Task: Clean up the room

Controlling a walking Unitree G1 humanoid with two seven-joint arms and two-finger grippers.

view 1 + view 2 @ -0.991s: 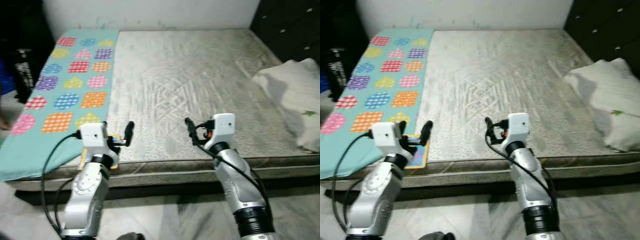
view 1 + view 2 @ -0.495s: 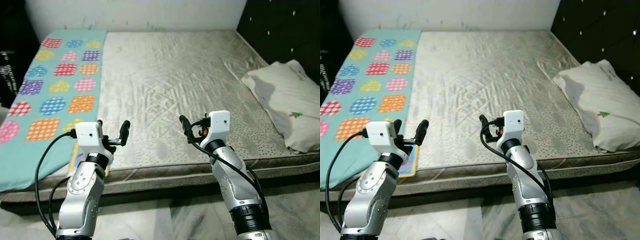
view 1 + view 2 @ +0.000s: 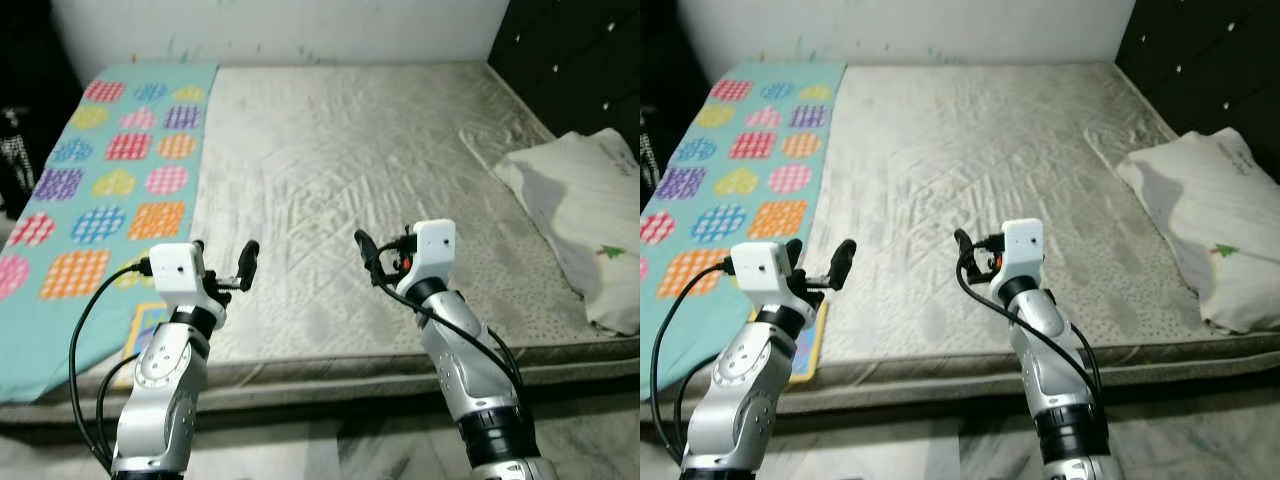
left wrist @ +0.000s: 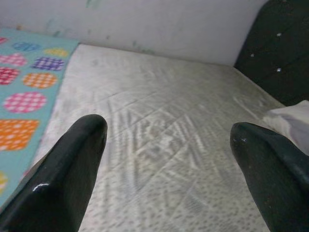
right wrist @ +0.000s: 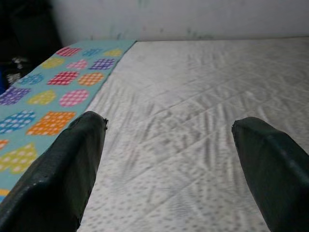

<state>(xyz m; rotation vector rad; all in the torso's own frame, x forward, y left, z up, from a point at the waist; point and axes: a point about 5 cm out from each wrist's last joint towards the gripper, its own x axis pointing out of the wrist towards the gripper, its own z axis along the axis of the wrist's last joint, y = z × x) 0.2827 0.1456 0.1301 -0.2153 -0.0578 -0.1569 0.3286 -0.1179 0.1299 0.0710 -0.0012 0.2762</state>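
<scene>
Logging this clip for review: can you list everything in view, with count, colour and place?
mattress: one, grey-beige, bare, ahead of the robot.
patterned sheet: one, teal with coloured shapes, along the mattress's left side.
pillow: one, white, at the mattress's right edge.
headboard: one, black, tufted, far right.
wall: one, white, behind the bed.
left gripper: one, black fingers open, over the near edge.
right gripper: one, black fingers open, over the near edge.

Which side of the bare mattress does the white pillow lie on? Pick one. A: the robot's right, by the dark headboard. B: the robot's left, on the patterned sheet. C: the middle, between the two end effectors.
A: the white pillow lies at the mattress's right edge beside the dark headboard.
</scene>
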